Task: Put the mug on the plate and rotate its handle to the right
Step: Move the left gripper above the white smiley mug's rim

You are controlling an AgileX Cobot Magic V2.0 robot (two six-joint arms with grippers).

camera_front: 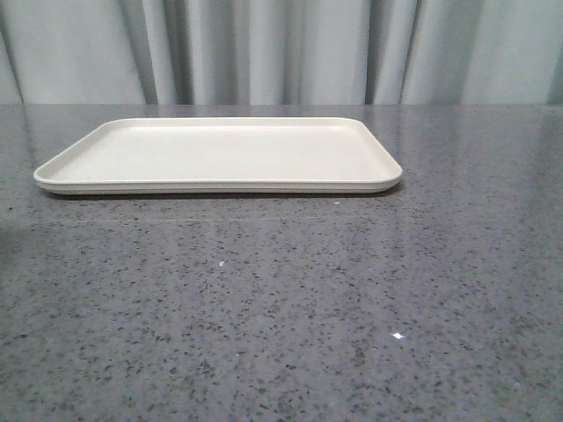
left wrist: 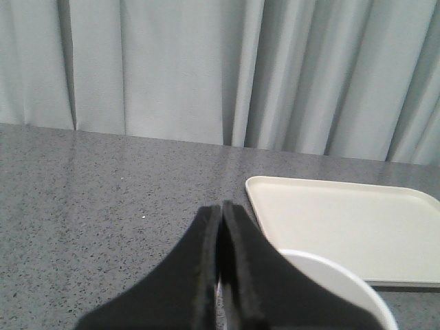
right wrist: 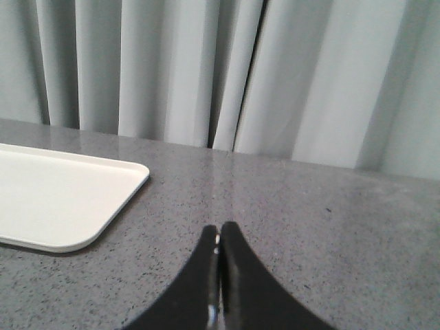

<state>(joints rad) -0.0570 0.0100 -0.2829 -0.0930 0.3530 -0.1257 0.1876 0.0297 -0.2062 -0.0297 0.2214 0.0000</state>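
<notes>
Lying bare on the table (camera_front: 281, 334), the plate (camera_front: 220, 154) leaves wide margins.

Front low, wrists flanking, sharing plate (camera_front: 220, 154)

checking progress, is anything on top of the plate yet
Nothing: the plate is bare in all views. A white rim, probably the mug, shows beside the shut left gripper, mostly covered.

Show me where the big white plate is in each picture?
Front view: the plate lies across the middle, nothing on it.
Left wrist view: its corner shows at the right edge, beyond the shut left gripper.
Right wrist view: its corner sits at the left edge.
Shared landmark: the grey curtain behind the table.
</notes>
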